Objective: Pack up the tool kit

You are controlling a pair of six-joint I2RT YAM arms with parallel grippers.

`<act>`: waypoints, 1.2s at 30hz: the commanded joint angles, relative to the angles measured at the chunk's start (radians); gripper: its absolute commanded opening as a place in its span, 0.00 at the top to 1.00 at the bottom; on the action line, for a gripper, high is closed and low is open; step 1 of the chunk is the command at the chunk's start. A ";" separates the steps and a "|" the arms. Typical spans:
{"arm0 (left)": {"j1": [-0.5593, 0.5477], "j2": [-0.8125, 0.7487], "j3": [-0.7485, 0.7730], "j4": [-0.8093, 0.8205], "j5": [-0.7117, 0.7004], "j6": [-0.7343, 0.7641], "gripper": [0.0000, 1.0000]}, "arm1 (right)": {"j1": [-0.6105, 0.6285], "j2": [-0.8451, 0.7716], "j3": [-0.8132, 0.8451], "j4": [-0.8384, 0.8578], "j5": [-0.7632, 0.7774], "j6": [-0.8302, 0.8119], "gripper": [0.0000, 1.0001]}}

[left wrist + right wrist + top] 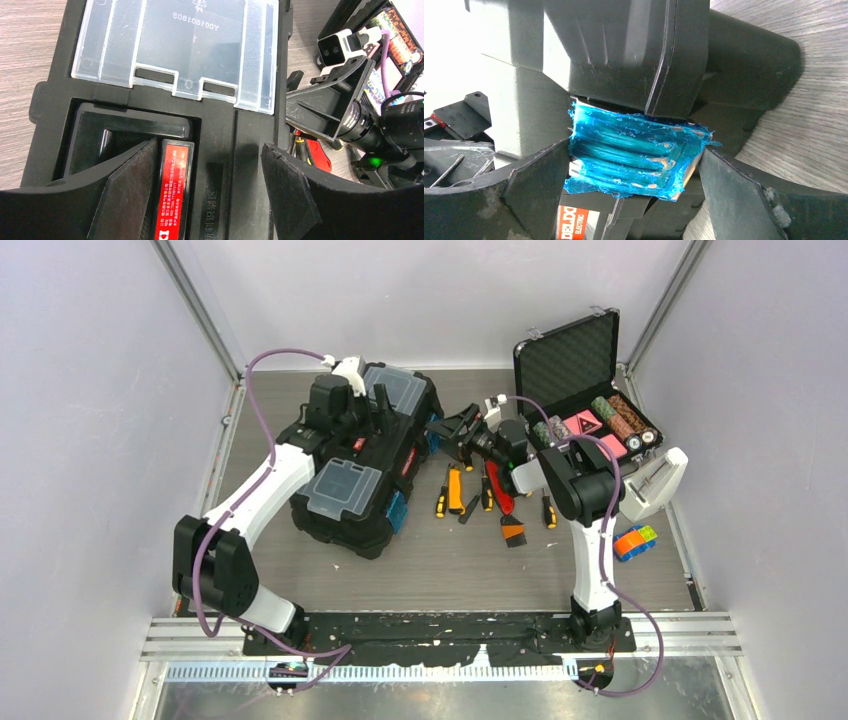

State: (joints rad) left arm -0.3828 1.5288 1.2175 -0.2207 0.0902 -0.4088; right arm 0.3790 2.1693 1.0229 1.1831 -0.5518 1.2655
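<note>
- left gripper [210, 146] sits over the middle of the toolbox [345, 532], jaws spread wide, nothing in them
- right gripper [635, 150] is at the toolbox's right end, jaws wide either side of its blue latch [639, 167]
- hand tools [470, 495] lie loose just right of the toolbox

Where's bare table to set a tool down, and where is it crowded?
Widest bare table: the near strip, bordered by the toolbox, the hand tools and the base plate. A smaller patch: far edge, between toolbox and chip case. Crowded: right of the toolbox, where the hand tools and right gripper sit.
</note>
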 commanded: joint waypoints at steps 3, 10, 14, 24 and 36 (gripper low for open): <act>-0.076 0.144 -0.110 -0.375 0.149 -0.068 0.22 | 0.048 -0.212 0.104 0.205 -0.111 -0.005 0.02; -0.093 0.149 -0.102 -0.375 0.155 -0.070 0.22 | 0.078 -0.209 0.112 0.023 -0.053 -0.057 0.03; -0.093 0.144 -0.098 -0.369 0.166 -0.068 0.24 | 0.078 -0.126 0.127 0.171 -0.068 0.054 0.01; -0.094 0.144 -0.103 -0.352 0.196 -0.079 0.25 | 0.080 -0.080 0.125 0.198 -0.077 0.039 0.08; -0.096 0.149 -0.098 -0.361 0.164 -0.071 0.26 | 0.080 -0.252 0.084 -0.199 -0.044 -0.219 0.57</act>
State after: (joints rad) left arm -0.4046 1.5314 1.2224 -0.2249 0.0486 -0.4030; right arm 0.3843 2.0903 1.0420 0.9455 -0.5232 1.2045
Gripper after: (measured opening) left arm 0.744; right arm 0.948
